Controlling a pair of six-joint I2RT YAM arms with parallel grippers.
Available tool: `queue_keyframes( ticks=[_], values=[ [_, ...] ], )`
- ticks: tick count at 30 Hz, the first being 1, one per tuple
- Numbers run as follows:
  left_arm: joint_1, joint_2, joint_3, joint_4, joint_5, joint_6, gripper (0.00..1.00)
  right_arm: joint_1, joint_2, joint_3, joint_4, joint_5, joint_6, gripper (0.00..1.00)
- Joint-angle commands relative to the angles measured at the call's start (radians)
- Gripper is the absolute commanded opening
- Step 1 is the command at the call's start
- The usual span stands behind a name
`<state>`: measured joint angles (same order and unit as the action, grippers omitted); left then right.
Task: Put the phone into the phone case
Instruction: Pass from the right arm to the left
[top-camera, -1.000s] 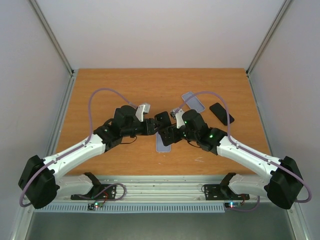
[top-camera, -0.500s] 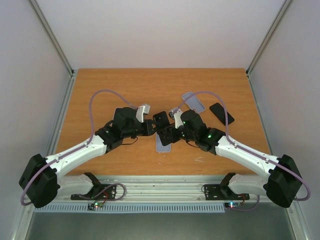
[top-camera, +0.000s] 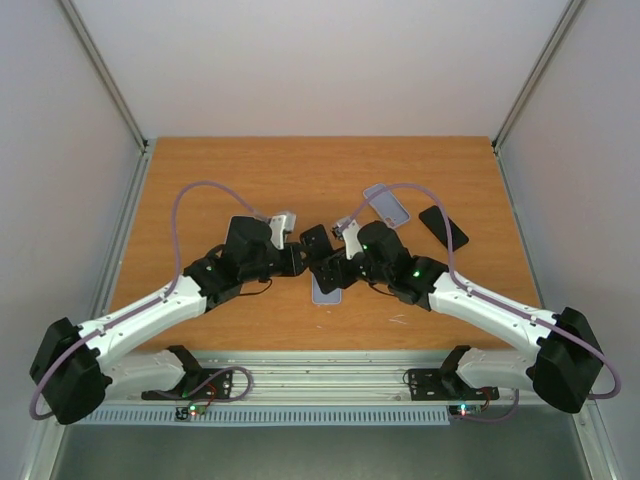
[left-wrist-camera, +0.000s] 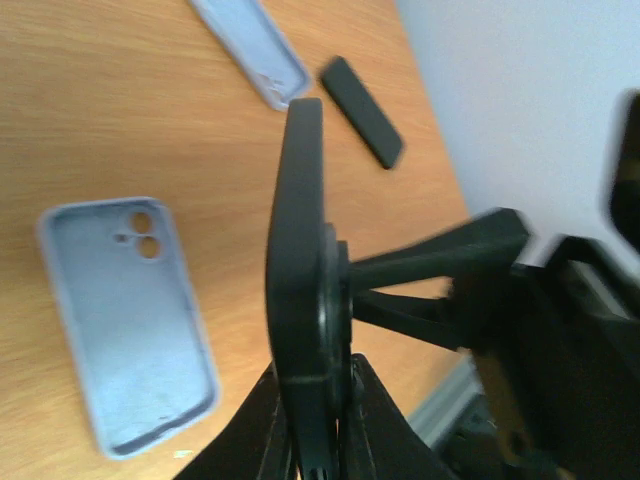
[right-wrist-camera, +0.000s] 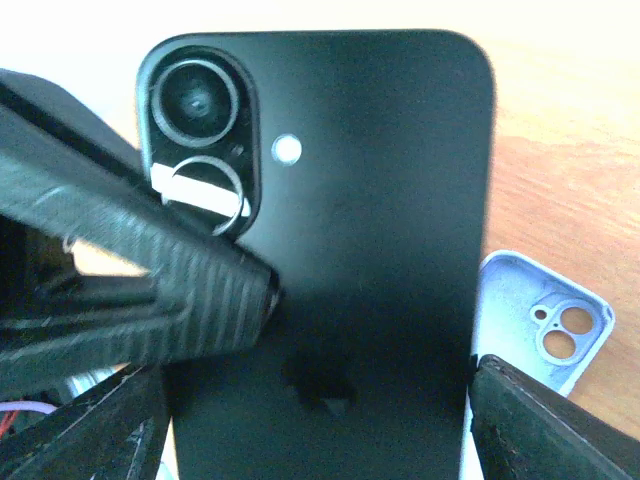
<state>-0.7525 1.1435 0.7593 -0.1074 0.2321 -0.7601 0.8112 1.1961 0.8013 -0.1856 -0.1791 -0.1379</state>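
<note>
Robotics lab test cell, plain white panel walls (top-camera: 320, 60), aluminium frame struts (top-camera: 105, 75); wooden table (top-camera: 200, 165)

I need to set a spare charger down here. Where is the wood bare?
The far strip of the table along the back wall is bare, and so is the far-left corner beyond the purple cable. It is crowded in the middle, with the held phone by the blue case, and at far right, with the second case and second phone.

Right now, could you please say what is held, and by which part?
The black phone: the left end effector pinches its faces, the right end effector is letting go of its long edges.
</note>
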Motion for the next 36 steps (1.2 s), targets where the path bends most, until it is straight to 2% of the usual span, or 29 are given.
queue_keyframes(
  ticks=[1,5,9,16,20,26,36],
  values=[
    [0.018,-0.026,0.030,-0.129,-0.217,-0.027,0.00,0.043,0.001,0.051,-0.028,0.089,-0.077,0.83],
    [0.018,-0.041,0.037,-0.171,-0.273,-0.053,0.00,0.098,0.022,0.062,-0.057,0.171,-0.129,0.86],
    [0.019,-0.061,0.035,-0.199,-0.314,-0.071,0.00,0.149,0.047,0.071,-0.066,0.260,-0.165,0.95],
    [0.018,-0.070,0.088,-0.328,-0.390,-0.162,0.00,0.250,0.125,0.071,-0.003,0.372,-0.248,0.94],
    [0.018,-0.078,0.109,-0.391,-0.429,-0.225,0.00,0.298,0.180,0.071,0.051,0.412,-0.278,0.90],
    [0.019,-0.091,0.111,-0.425,-0.438,-0.316,0.00,0.362,0.271,0.083,0.128,0.498,-0.314,0.78],
    [0.018,-0.079,0.110,-0.438,-0.419,-0.401,0.00,0.378,0.328,0.076,0.256,0.591,-0.373,0.60]
  ],
)
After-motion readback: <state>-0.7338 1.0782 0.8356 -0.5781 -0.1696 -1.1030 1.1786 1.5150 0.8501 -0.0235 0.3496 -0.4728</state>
